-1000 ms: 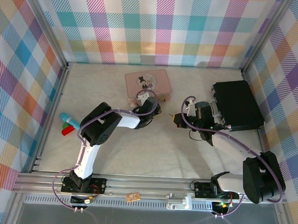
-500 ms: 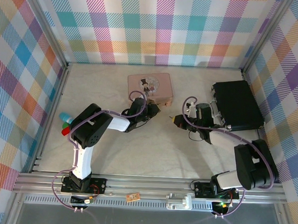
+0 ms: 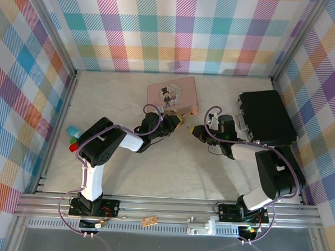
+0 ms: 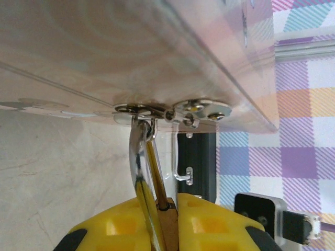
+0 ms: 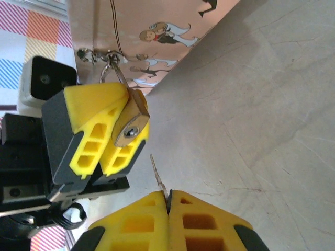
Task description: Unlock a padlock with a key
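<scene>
- Left pincer (image 3: 177, 121) is clenched on the padlock (image 5: 131, 124), with its yellow fingers (image 4: 118, 230) pressed against the two flat sides of the brass body.
- Right pincer (image 5: 168, 200) is clenched on the key (image 5: 157, 178), and the thin grey blade sticks out past the fingertips.
- The padlock's shackle (image 4: 137, 157) is hooked through the metal clasp (image 4: 157, 111) on the side of the pink tin (image 3: 172, 92).
- The keyhole end of the padlock points toward the right pincer.
- In the right wrist view the key's tip is near the keyhole, a little to one side and not touching it.
- The two pincers face each other around the middle of the table (image 3: 153, 175), just off the tin's near right corner.
- A black case (image 3: 267, 116) lies along the right edge, and a teal object (image 3: 75, 133) and a red object (image 3: 74, 147) sit by the left edge.
- The tabletop is pale and faintly marbled, with pastel checked walls (image 3: 178, 30) on three sides and a metal rail (image 3: 168, 210) along the near edge.
</scene>
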Available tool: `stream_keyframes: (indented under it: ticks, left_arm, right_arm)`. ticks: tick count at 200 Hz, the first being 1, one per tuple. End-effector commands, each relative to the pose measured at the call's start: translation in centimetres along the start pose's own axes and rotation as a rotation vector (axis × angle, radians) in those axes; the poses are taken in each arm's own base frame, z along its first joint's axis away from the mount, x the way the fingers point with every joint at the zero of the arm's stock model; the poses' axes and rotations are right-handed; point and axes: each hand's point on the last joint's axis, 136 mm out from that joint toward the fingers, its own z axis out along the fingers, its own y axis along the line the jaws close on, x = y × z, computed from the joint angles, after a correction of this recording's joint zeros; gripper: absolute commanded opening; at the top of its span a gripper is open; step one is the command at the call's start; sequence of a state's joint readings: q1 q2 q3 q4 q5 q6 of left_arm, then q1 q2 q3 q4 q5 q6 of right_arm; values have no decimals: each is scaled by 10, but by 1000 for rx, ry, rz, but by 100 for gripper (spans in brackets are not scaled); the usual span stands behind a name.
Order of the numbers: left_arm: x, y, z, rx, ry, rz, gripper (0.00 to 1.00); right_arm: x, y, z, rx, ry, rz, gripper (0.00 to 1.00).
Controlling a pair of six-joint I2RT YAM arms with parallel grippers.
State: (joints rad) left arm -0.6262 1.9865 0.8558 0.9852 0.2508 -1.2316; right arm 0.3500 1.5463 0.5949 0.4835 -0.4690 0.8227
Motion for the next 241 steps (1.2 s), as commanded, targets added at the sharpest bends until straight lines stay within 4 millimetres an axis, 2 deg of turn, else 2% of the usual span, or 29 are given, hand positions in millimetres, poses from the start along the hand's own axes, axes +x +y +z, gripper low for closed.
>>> stream_keyframes:
  ticks: [1,28,85,159,187,191,241]
  left_arm:
    - [2,-31,-8,116,21,-50,0]
    - [1,-28,-9,124,6,-62,0]
    - [2,-23,-9,130,-3,-82,0]
    - [2,-15,-11,119,-16,-90,0]
    - [3,-14,-10,130,-20,-103,0]
    - [3,-14,-10,132,-19,-104,0]
    - [4,-16,-8,141,-15,-110,0]
  right_arm:
    - [-5,12,2,-56,-17,22,0]
    - [-8,19,6,-76,-26,19,0]
    - [-1,23,19,-73,-10,3,0]
    - [-9,31,18,-85,-43,-9,0]
    - [-5,26,20,-75,-31,13,0]
    - [-9,31,20,-96,-47,-2,0]
    - [-9,37,26,-114,-39,-6,0]
